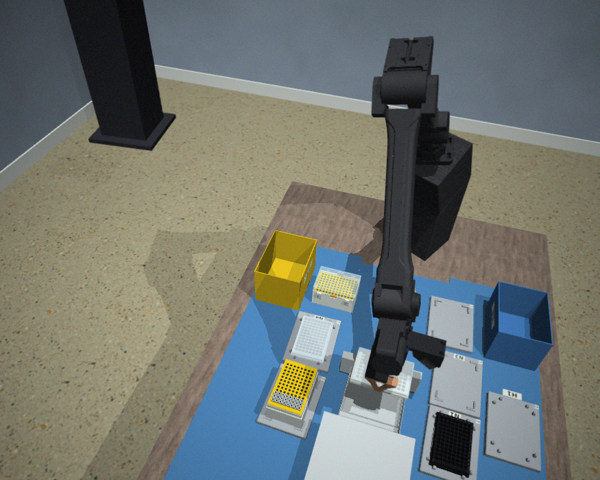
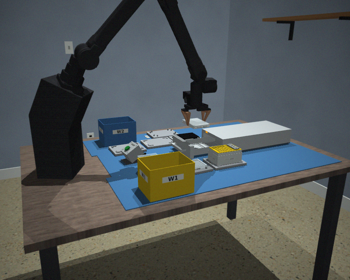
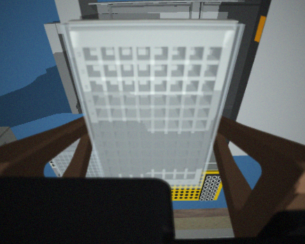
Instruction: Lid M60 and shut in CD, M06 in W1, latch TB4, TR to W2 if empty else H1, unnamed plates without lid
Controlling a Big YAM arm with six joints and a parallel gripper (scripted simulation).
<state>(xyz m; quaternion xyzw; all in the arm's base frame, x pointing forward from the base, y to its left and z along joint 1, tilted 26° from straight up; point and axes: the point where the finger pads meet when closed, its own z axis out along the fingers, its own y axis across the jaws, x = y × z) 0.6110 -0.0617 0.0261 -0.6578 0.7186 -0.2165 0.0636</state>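
My gripper (image 1: 380,385) is shut on the white assay plate (image 1: 384,373), across its short width, with a clear lid over its wells. I hold it level in the air above the open drawer (image 1: 371,404) of the cooler CD (image 1: 359,450). In the wrist view the plate (image 3: 147,101) fills the space between the fingers, with the drawer below. In the exterior view the plate (image 2: 196,122) hangs well above the drawer (image 2: 193,147). The clear plate (image 1: 314,338) lies in its nest. The tip rack TR (image 1: 292,387) stands in a nest with some tips at one end.
The yellow bin W1 (image 1: 284,268) and tip box TB4 (image 1: 335,286) stand at the back left. The blue bin W2 (image 1: 517,325) is at the right. A black plate (image 1: 450,444) lies beside the empty H1 nest (image 1: 512,431). The green DONE key (image 2: 127,147) is near W2.
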